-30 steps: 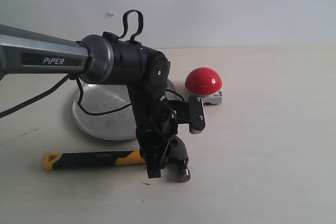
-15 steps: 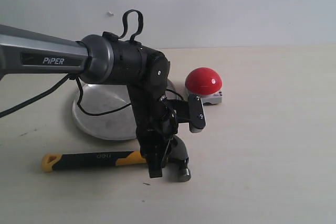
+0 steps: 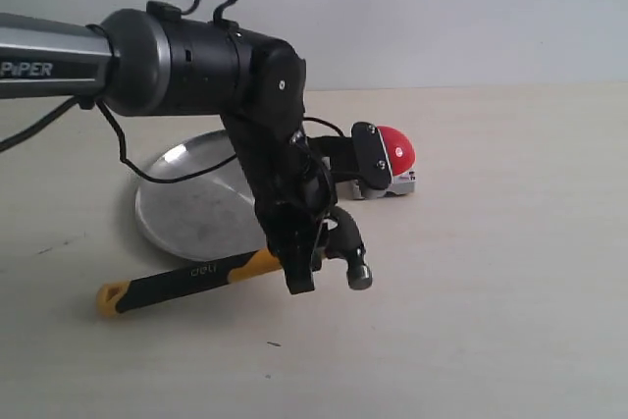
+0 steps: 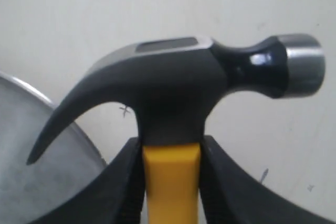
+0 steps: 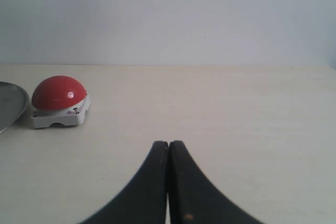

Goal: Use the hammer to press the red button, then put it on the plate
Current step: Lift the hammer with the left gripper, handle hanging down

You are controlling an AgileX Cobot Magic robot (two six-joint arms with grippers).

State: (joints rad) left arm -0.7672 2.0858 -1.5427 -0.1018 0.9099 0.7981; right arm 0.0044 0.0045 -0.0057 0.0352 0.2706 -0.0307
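In the exterior view the left arm [image 3: 186, 71] runs off the picture's edge and covers the plate [image 3: 186, 208] along its button-side rim. A black bracket [image 3: 368, 159] on the wrist hides the plate-side half of the button [image 3: 397, 152] and of its base, whose label is too small to read. The left jaws cover the hammer [image 3: 196, 275] where handle meets head. The left wrist view's edge cuts the handle, jaws and plate. The right wrist view shows only a sliver of plate, and the right jaws' roots are cut off.

Pale beige tabletop [image 3: 510, 291] below a plain light-grey wall [image 3: 442, 7]
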